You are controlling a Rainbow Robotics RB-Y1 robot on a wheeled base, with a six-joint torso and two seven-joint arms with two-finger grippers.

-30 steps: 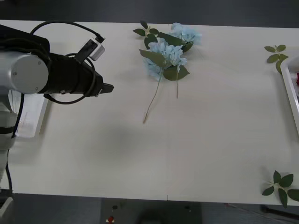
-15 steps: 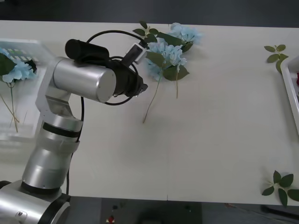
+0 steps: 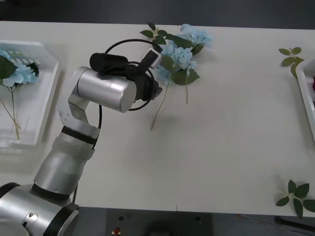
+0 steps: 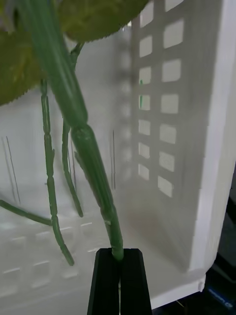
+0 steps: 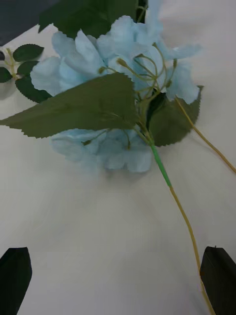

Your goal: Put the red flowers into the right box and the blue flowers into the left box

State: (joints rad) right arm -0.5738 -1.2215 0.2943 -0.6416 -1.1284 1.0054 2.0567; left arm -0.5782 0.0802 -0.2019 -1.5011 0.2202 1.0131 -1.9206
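Two blue flowers (image 3: 179, 56) lie together at the far middle of the table (image 3: 221, 147), their thin stems pointing back toward you. Your left gripper (image 3: 156, 88) hovers just beside them, on their left side, with the arm reaching across from the near left. In your left wrist view the black fingertips (image 5: 14, 278) sit at the two corners, spread wide and holding nothing. Ahead of them lies a blue flower (image 5: 120, 93) with a broad serrated leaf (image 5: 83, 108) across its front. The stem (image 5: 184, 211) of that flower runs back toward one fingertip, flat on the table.

More blue flowers (image 3: 17, 73) already lie in the left box (image 3: 47, 103) at the table's left edge, stems pointing toward the near side.

Your right gripper (image 4: 121, 261) is clamped tight on a green stem (image 4: 86, 147). The two black fingers are pressed together around its lower end. Around it you see the slotted white walls of the right box (image 4: 167, 123), with a few thinner stems (image 4: 51, 167) lying beneath the gripped one. You cannot tell the colour of that flower's head from here. At the table's right edge you see the rim of the right box (image 3: 306, 101) with a speck of red flowers (image 3: 313, 83) inside it.

Loose leaf sprigs rest on the table: one (image 3: 291, 56) near the right box's far end, one (image 3: 297, 196) at the near right corner.
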